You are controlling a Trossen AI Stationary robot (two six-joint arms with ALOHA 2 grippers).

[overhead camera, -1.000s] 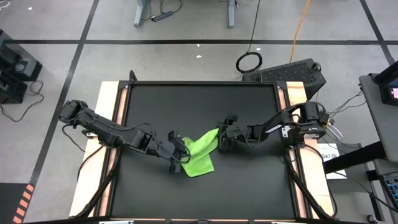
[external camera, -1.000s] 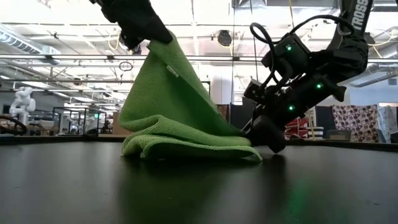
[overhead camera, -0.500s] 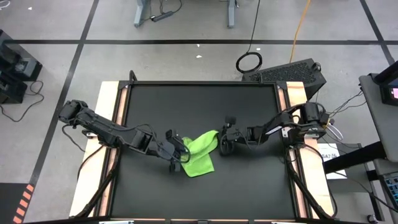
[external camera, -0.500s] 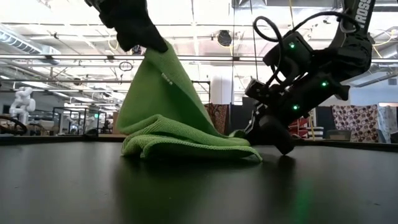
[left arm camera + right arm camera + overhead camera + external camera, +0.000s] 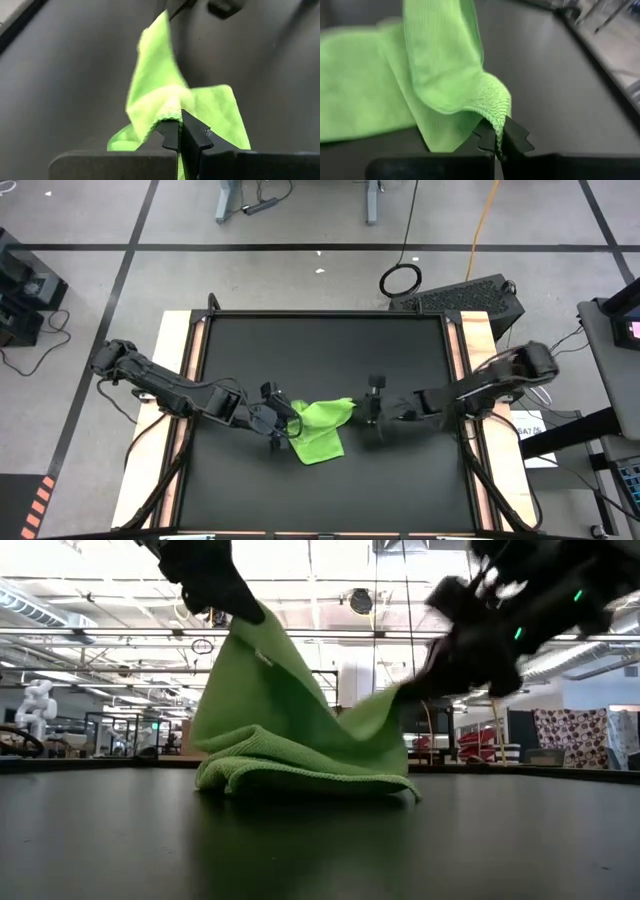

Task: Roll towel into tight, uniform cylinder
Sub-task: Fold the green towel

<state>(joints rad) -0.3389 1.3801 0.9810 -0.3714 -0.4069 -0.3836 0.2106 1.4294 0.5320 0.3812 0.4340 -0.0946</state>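
While pinched, towel [image 5: 318, 430] between both grippers.

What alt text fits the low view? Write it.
Two grippers hold a green towel off a black mat by two corners: the left gripper high, the right gripper lower. The rest lies folded on the mat.
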